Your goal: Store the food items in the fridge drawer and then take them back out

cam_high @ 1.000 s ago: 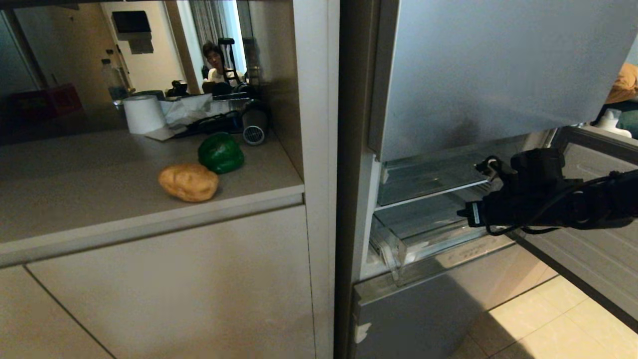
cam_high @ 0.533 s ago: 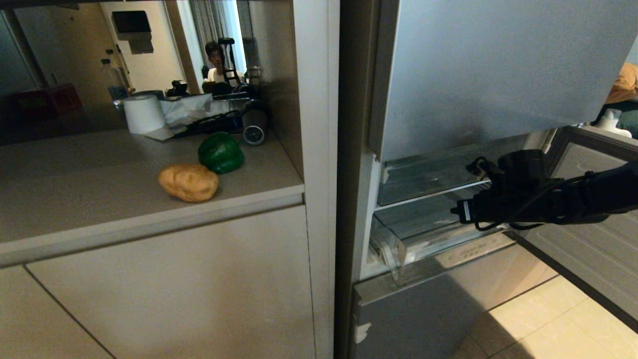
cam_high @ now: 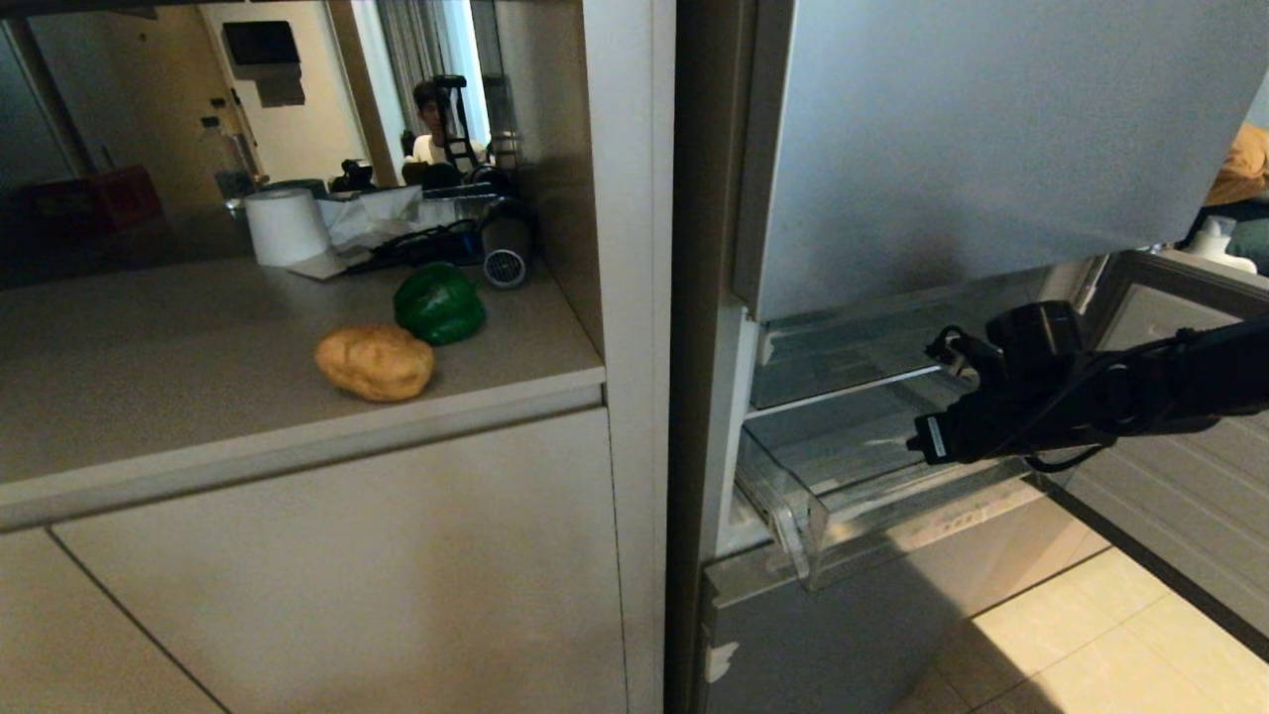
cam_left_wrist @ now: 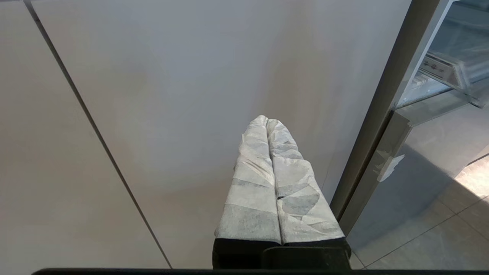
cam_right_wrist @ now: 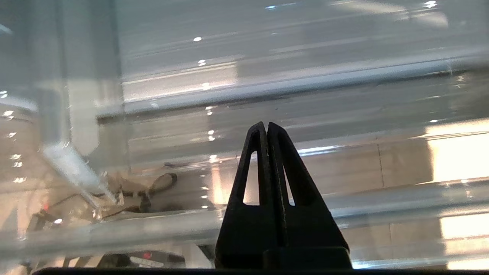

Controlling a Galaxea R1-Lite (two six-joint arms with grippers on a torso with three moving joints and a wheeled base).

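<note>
Now the fridge drawer (cam_high: 793, 516) juts farther out at four o'clock than a second ago, with the right gripper (cam_right_wrist: 266, 128) clenched empty inside it. Potato (cam_high: 375, 363) and green pepper (cam_high: 439, 303) remain on the counter (cam_high: 178, 397) at nine o'clock. Left gripper (cam_left_wrist: 267, 122) hangs pinched closed.

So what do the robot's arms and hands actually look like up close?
The right arm is matte black, with loose black cables looped along it and a small white label near the wrist. The right hand has two slim black fingers shaped like hollow triangles. The left hand has fingers wrapped in white, crinkled tape over a black base.
</note>
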